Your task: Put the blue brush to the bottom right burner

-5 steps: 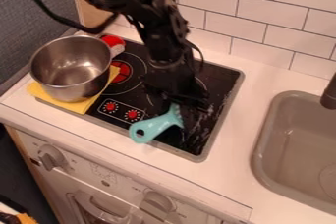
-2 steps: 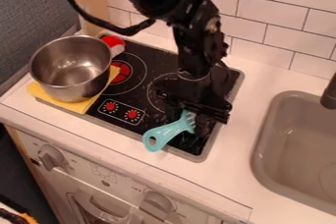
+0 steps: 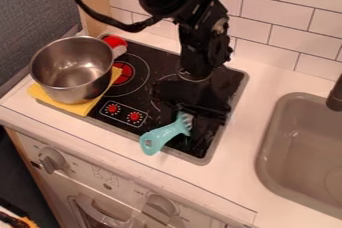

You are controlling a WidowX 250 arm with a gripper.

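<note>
A black robotic gripper (image 3: 199, 129) hangs over the right-hand section of a stovetop (image 3: 153, 61) set into a white table (image 3: 267, 79), its jaws dark against the dark surface; whether they stand apart or grip anything cannot be told. The blue brush (image 3: 162, 136) lies with its bristled head right by the jaws, its handle slanting toward the front left, the looped end at the stovetop's front edge. Two red knobs (image 3: 112, 108) sit to the left of the jaws. Farther left, a steel pot (image 3: 72, 74) rests on a yellow cloth (image 3: 80, 108), a red-and-white object (image 3: 116, 43) just behind it. To the right of the jaws, well apart, is a gray sink (image 3: 294, 137).
</note>
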